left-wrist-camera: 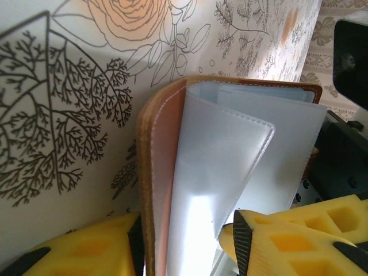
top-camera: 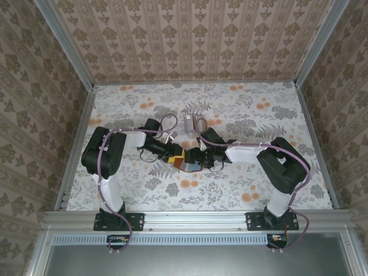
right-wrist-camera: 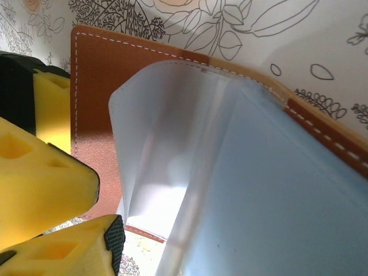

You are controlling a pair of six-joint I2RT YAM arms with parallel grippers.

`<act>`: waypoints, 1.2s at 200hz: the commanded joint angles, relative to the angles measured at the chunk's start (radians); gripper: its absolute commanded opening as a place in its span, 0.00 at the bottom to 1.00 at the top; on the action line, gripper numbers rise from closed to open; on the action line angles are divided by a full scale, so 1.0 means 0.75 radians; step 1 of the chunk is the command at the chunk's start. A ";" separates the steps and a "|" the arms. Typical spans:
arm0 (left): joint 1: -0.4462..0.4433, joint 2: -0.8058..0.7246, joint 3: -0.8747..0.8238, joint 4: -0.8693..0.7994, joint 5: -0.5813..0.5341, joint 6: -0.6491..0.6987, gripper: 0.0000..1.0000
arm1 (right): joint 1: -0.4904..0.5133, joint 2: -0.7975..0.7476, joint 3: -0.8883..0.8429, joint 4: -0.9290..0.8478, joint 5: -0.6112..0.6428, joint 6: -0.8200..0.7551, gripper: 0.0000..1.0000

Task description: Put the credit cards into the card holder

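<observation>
Top view: both arms reach inward and meet over the middle of the table (top-camera: 241, 192); the left gripper (top-camera: 174, 154) and the right gripper (top-camera: 199, 157) face each other with the holder (top-camera: 185, 164) between them (too small here to tell who touches it); a pale, see-through object stands on the table beyond the grippers, apart from the holder.

Left wrist: the holder is open, its brown cover (left-wrist-camera: 150, 172) at the left and its clear sleeves (left-wrist-camera: 218, 167) fanned out to the right; a blue card (left-wrist-camera: 253, 95) shows behind the sleeves; the yellow fingers (left-wrist-camera: 86, 250) stand apart, jaws parted, one beside the cover, the other by a sleeve's lower edge, the sleeves loose between them.

Right wrist: the cover's brown face lies at the upper left, the sleeves bulge out from it, and the blue card sits in the nearest sleeve; one finger (right-wrist-camera: 69, 253) of this gripper shows at the lower left, just beside the cover's lower edge; its mate is hidden behind the sleeve, but this gripper is parted.
</observation>
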 commanded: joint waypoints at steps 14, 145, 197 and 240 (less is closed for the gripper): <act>0.012 -0.002 -0.005 -0.044 -0.040 0.029 0.50 | 0.015 0.052 0.036 -0.044 0.005 -0.025 0.68; 0.132 -0.272 -0.186 -0.030 -0.041 0.077 0.58 | 0.003 0.115 0.054 0.097 -0.050 0.067 0.67; 0.127 -0.305 -0.231 0.019 0.011 0.086 0.58 | -0.015 0.129 0.085 0.128 -0.059 0.161 0.66; 0.069 -0.264 -0.207 -0.063 -0.017 0.199 0.59 | -0.019 0.168 0.092 0.165 -0.070 0.213 0.66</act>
